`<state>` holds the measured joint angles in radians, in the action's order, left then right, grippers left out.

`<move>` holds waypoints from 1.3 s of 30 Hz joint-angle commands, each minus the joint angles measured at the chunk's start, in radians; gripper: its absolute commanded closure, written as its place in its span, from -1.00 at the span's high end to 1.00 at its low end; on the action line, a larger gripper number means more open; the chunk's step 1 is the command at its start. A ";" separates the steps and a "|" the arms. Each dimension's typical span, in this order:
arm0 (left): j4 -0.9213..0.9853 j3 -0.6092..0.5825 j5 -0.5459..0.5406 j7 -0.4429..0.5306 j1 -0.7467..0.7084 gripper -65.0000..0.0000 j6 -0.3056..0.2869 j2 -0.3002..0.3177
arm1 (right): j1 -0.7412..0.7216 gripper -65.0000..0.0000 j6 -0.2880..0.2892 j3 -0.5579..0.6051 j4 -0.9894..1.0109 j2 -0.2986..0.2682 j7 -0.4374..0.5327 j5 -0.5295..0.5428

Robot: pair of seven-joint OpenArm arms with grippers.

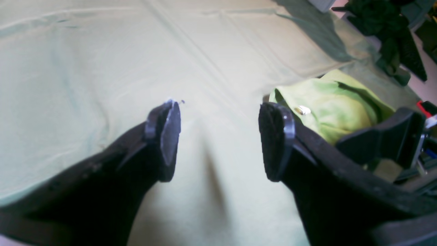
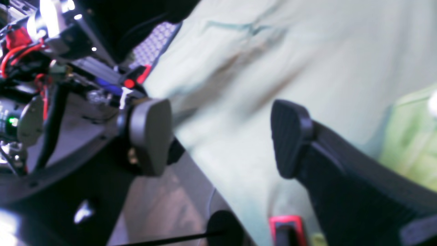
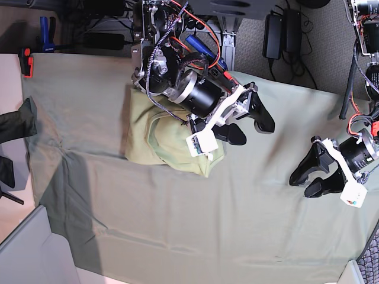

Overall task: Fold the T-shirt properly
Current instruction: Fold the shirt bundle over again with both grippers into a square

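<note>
The pale yellow-green T-shirt lies bunched in a rough rectangle on the grey-green table cloth, its upper right part hidden under my right arm. My right gripper is open and empty, hovering just right of the shirt; in the right wrist view the shirt shows at the right edge. My left gripper is open and empty over bare cloth, well to the right of the shirt. In the left wrist view the shirt lies beyond the right finger, with a small white tag showing.
Dark garments hang at the table's left edge and also show in the left wrist view. A red clamp grips the far left corner. A grey bin stands at front left. Cables and power bricks lie behind the table.
</note>
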<state>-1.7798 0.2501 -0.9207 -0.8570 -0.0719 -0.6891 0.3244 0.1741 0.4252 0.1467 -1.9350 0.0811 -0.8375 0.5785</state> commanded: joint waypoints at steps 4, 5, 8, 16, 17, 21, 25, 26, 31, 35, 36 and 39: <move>-0.073 -0.037 -0.043 -0.035 0.013 -0.57 -0.009 0.011 | -0.081 -0.82 0.065 -0.060 -0.055 0.005 0.078 -0.129; -0.104 -0.071 -0.048 -0.042 0.012 -0.87 -0.009 0.011 | -0.106 -1.00 0.065 -0.088 -0.055 0.004 0.085 -0.162; -0.210 -0.225 -0.012 -0.037 0.011 -1.00 -0.009 0.011 | -0.193 -1.00 0.064 -0.197 -0.055 0.001 0.112 -0.259; -0.269 -0.760 0.397 0.048 0.011 -1.00 -0.009 0.008 | -0.404 -1.00 0.062 -0.470 0.129 -0.088 0.143 -0.287; -0.265 -0.813 0.454 0.078 0.011 -1.00 -0.009 0.008 | -0.424 -1.00 0.062 -0.478 0.175 -0.117 0.143 -0.276; -0.234 -0.969 0.629 0.162 0.011 -1.00 -0.009 0.008 | -0.488 -1.00 0.062 -0.470 0.362 -0.207 0.149 -0.254; -0.165 -1.062 0.811 0.220 0.034 -1.00 0.036 0.005 | -0.523 -1.00 0.062 -0.438 0.484 -0.259 0.151 -0.206; -0.143 -1.072 0.840 0.220 0.053 -1.00 0.062 0.003 | -0.529 -1.00 0.062 -0.426 0.502 -0.266 0.150 -0.196; -0.048 -1.076 0.855 0.222 0.149 -1.00 0.102 -0.021 | -0.545 -1.00 0.062 -0.353 0.567 -0.284 0.150 -0.200; 0.029 -1.076 0.858 0.224 0.164 -1.00 0.102 -0.031 | -0.545 -1.00 0.062 -0.276 0.616 -0.283 0.154 -0.228; 0.040 -1.076 0.858 0.223 0.163 -1.00 0.102 -0.031 | -0.545 -1.00 0.062 -0.258 0.627 -0.283 0.157 -0.233; 0.043 -1.076 0.858 0.221 0.164 -1.00 0.102 -0.031 | -0.546 -1.00 0.062 -0.227 0.647 -0.283 0.180 -0.260</move>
<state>-1.7199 -0.8307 -0.0574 -0.6529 0.0765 -0.5896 0.2989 -0.3435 0.4263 -0.0761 -1.2732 -0.1932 -0.6849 0.3126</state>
